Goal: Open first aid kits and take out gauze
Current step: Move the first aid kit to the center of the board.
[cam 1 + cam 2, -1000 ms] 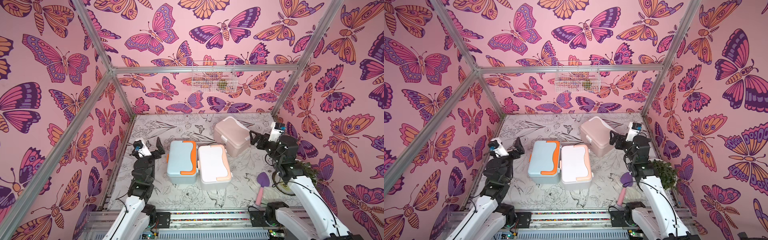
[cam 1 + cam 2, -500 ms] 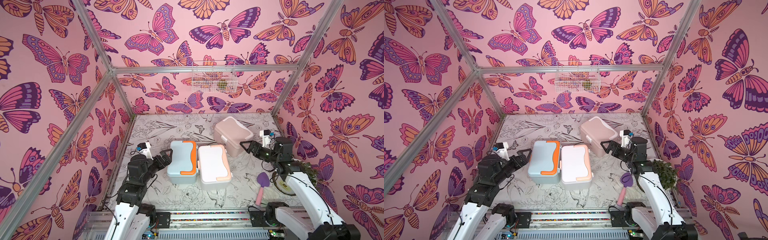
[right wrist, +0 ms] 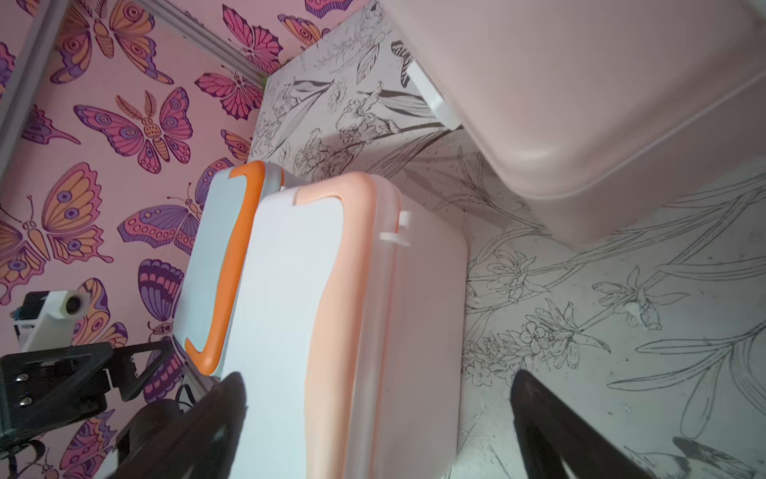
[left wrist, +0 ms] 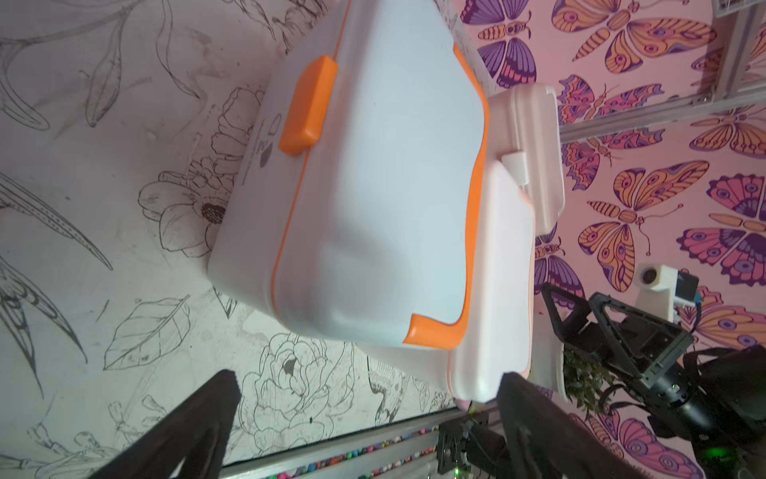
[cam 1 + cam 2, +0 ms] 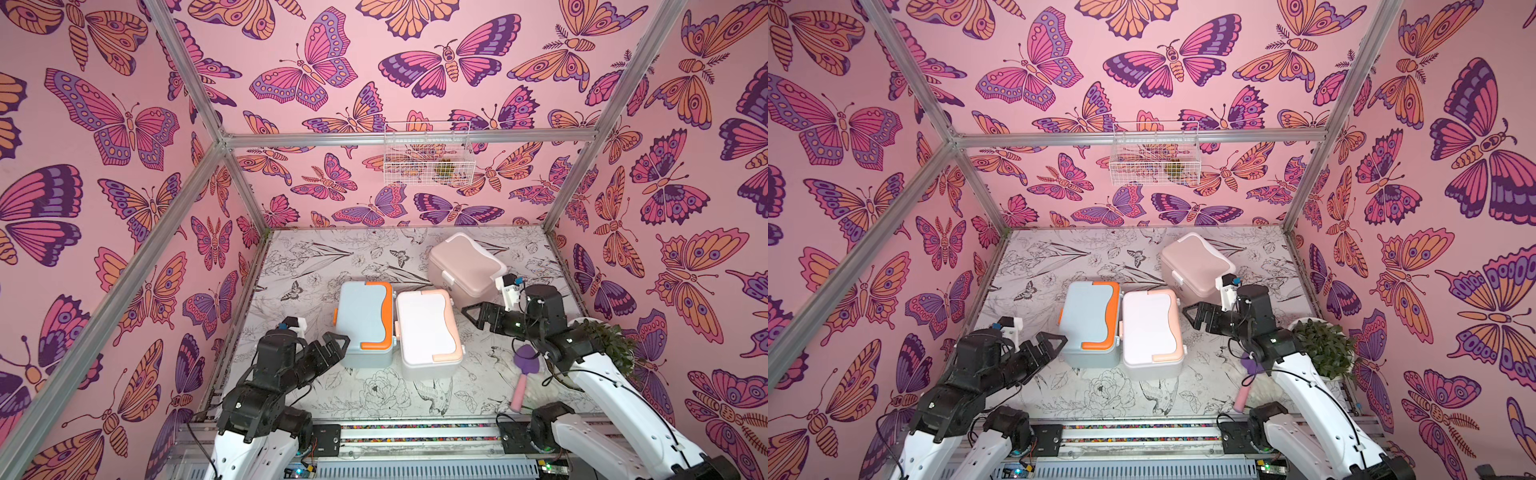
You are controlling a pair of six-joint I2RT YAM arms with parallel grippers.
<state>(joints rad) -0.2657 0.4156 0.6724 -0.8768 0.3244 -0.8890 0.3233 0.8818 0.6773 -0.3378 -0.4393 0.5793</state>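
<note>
Likely light yet stiff and slick, the light blue kit [image 5: 363, 320] wants prising at its orange latch [image 4: 309, 105], with left tool [image 5: 334, 351] and right tool [image 5: 471, 318] both wide, empty.

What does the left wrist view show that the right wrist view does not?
Only the left wrist view: an orange side latch and the potted plant. Only the right wrist view: the left arm's wrist camera. Both: the blue kit, the white kit right beside it, both lids closed, and the floral table.
</note>
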